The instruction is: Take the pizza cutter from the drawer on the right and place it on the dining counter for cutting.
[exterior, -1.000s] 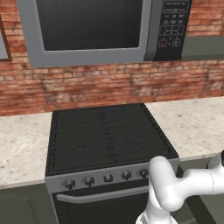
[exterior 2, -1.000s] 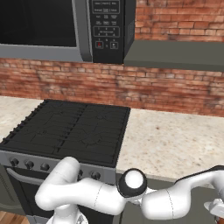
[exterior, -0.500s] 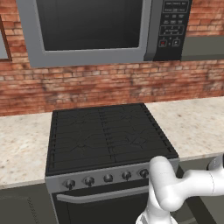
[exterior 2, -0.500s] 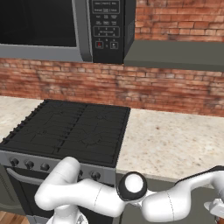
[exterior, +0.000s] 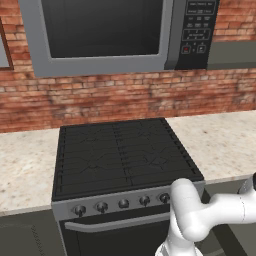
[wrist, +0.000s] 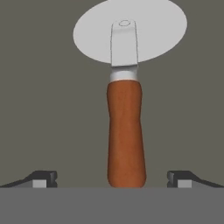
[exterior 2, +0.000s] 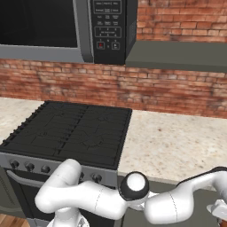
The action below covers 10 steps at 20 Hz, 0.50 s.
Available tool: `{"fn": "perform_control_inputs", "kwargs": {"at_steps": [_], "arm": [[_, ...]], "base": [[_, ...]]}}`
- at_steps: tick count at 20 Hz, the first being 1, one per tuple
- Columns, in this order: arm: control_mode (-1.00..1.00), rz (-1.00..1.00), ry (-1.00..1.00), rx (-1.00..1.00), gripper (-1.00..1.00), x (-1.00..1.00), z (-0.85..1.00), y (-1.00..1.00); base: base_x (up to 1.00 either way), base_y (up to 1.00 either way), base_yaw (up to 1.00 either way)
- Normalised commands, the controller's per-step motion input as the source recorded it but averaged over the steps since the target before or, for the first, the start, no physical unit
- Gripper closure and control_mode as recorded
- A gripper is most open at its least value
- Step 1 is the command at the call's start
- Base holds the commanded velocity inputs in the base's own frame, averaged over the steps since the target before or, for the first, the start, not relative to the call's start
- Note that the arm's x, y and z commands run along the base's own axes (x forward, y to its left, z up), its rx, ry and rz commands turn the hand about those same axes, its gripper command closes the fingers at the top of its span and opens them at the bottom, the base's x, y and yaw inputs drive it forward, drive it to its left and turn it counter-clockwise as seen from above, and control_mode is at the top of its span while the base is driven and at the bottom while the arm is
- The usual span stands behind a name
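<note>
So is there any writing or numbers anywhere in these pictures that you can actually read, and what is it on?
None can be read.
Microwave control panel: rows of small pale markings and one red-lit button, too blurred to read.
Stove knobs: no legible markings.
Pizza cutter, seen in the hand view: bare brown handle and plain metal blade, no brand or stamp.

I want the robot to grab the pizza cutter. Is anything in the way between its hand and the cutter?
No. In the hand view the pizza cutter lies flat on the grey drawer floor, with its brown handle running straight into the gap of the open hand. Nothing sits between them.
</note>
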Motion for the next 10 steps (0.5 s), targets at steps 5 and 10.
{"fn": "perform_control_inputs", "kwargs": {"at_steps": [5,10], "arm": [[-1.00,0.00,0.05,0.00,-1.00,0.05,0.00,0.00],[-1.00,0.00,0.01,0.00,-1.00,0.16,0.00,0.00]], "base": [[0.00,0.00,0.00],[0.00,0.00,0.00]]}}
